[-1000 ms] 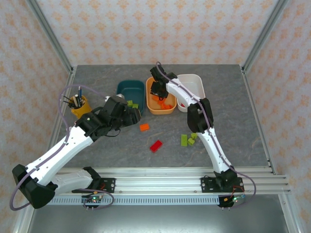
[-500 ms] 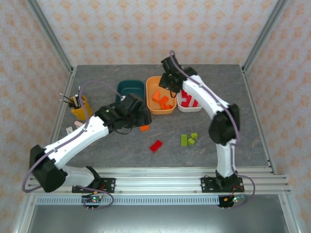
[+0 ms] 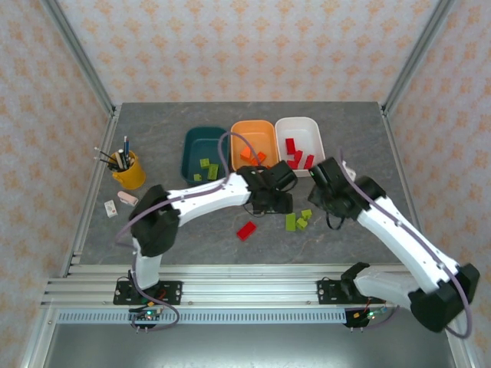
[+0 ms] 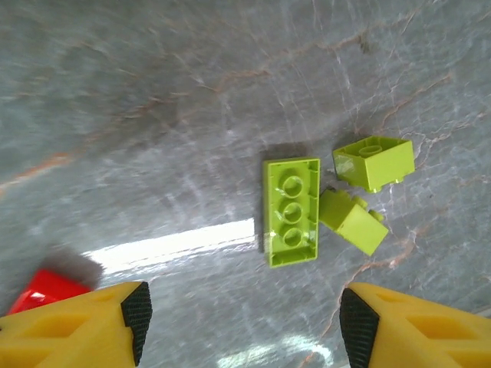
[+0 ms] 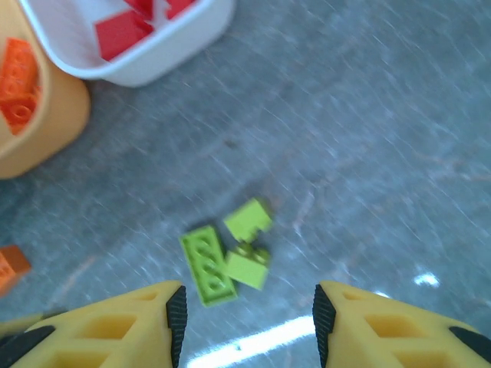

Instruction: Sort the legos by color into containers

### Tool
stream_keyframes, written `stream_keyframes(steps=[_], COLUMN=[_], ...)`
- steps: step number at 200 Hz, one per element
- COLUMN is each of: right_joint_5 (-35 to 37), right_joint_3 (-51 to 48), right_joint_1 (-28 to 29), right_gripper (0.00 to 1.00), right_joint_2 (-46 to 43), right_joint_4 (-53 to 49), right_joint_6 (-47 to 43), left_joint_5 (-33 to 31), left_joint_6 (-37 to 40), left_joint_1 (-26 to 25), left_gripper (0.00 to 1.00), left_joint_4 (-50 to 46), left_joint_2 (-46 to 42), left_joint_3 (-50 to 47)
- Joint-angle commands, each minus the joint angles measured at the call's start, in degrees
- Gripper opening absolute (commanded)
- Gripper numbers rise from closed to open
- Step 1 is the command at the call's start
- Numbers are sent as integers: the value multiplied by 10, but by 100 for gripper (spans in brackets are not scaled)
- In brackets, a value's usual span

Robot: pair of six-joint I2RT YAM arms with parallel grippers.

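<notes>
A grey marbled tabletop (image 3: 353, 130) sat between walls (image 3: 245, 46) papered in an orange floral pattern, framed by aluminium posts (image 3: 77, 50).

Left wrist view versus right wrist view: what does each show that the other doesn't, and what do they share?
Left wrist adds a red brick on the table at its lower-left corner. Right wrist adds the white tub holding red bricks, the orange tub holding orange bricks, and a loose orange brick at its left edge. Both share the grey table, the cluster of three lime green bricks, one oblong and two smaller, and an open, empty claw: left claw and right claw respectively.
</notes>
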Motion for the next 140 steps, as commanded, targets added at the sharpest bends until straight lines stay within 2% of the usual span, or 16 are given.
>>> stream_keyframes(steps=[1, 46, 101, 140], right_joint_5=[-7, -45, -48, -46], right_joint_3=[-39, -61, -60, -63], right_joint_1=[3, 6, 6, 6], right_gripper=[50, 59, 59, 59], right_joint_2=[-53, -120, -134, -135], right_joint_4=[-53, -44, -53, -50], right_joint_6=[55, 56, 50, 51], left_joint_5=[4, -5, -11, -12], left_joint_6=[-26, -32, -27, -29], left_joint_1=[-8, -12, -13, -15], left_gripper=[69, 65, 64, 61], left_joint_4=[-43, -94, -113, -137], left_joint_2=[49, 140, 202, 221], left_joint_3=[59, 151, 216, 226])
